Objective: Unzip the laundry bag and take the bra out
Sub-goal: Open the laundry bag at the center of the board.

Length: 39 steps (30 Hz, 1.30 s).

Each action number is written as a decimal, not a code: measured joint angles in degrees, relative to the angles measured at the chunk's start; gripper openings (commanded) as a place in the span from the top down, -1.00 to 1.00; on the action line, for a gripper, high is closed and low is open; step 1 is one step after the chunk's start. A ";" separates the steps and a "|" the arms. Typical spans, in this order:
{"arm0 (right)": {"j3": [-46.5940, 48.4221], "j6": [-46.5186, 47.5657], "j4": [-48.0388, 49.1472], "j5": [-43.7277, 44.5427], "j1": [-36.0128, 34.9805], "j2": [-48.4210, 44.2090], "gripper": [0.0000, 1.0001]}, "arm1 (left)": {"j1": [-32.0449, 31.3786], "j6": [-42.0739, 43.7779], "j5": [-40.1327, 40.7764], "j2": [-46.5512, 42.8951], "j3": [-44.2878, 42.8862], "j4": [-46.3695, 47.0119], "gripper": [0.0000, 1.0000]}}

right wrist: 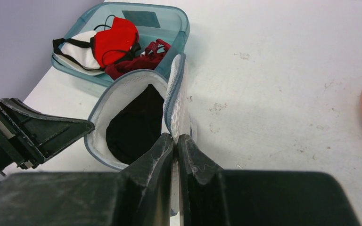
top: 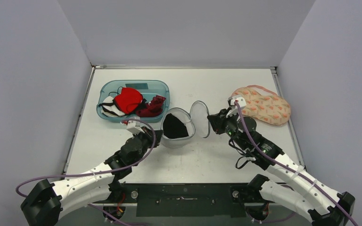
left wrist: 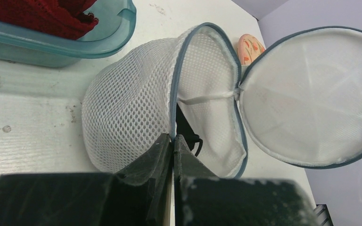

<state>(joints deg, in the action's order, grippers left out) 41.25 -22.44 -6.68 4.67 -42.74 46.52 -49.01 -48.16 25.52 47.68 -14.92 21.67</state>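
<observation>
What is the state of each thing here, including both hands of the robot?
laundry bag: unzipped, mouth open.
lid flap: swung open, attached at one point.
black bra: inside the bag, not yet removed.
left hand: shut on the bag's rim.
right hand: shut on the lid flap's edge.
teal bin: holds red, white and black garments.
peach patterned garment: lying loose, apart from both hands.
</observation>
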 measured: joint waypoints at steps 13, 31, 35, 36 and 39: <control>-5.90 -4.20 -4.04 5.01 1.51 -9.92 0.89 | 0.02 -0.87 -2.40 -0.48 1.62 -0.11 1.00; 2.08 -1.55 -2.95 0.76 1.51 -9.35 0.89 | 5.68 1.62 -12.02 10.36 -12.94 -1.62 1.00; -3.85 -3.10 -2.99 3.19 1.53 -10.99 0.89 | 6.25 0.31 -12.87 13.03 -7.80 -0.96 1.00; -5.22 -3.76 -3.50 4.20 1.53 -11.45 0.89 | 6.38 0.07 -13.14 13.40 -6.88 -1.01 1.00; -7.52 -5.31 -4.74 7.34 1.53 -13.31 0.89 | 6.43 -0.52 -13.64 13.49 -6.23 -0.76 1.00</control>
<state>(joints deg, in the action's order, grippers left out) 33.74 -27.75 -11.42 12.01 -41.21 33.21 -42.59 -48.69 11.88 61.17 -21.15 20.91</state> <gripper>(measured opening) 0.074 0.015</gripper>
